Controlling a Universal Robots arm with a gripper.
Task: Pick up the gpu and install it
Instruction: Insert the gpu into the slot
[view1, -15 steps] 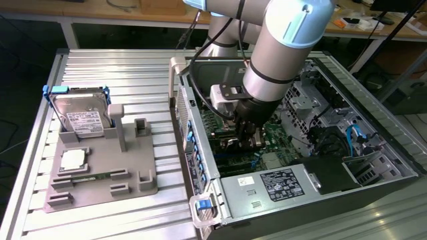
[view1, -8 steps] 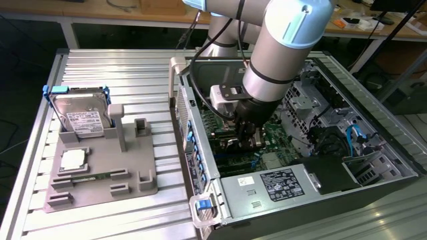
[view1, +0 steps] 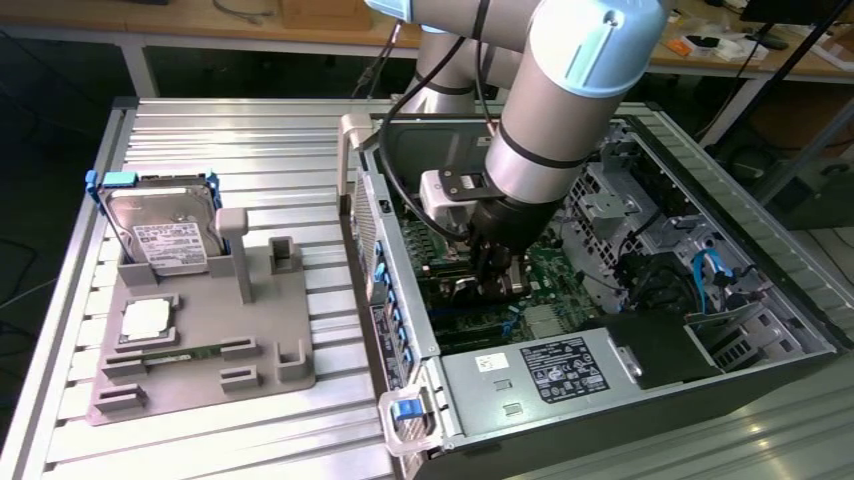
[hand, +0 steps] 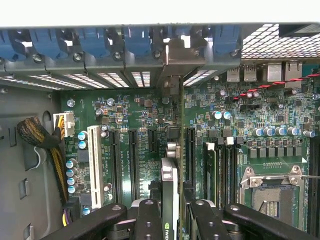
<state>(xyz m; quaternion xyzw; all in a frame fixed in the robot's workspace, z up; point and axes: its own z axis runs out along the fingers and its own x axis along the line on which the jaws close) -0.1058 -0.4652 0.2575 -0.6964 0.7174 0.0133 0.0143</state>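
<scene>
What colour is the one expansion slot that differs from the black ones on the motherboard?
The odd slot is white, clearest in the wrist view.

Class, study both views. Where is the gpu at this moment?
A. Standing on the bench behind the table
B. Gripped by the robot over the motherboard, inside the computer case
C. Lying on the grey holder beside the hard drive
B: in the wrist view the gpu stands edge-on between the fingers of the gripper over the motherboard, and the exterior view shows the arm reaching into the computer case.
</scene>
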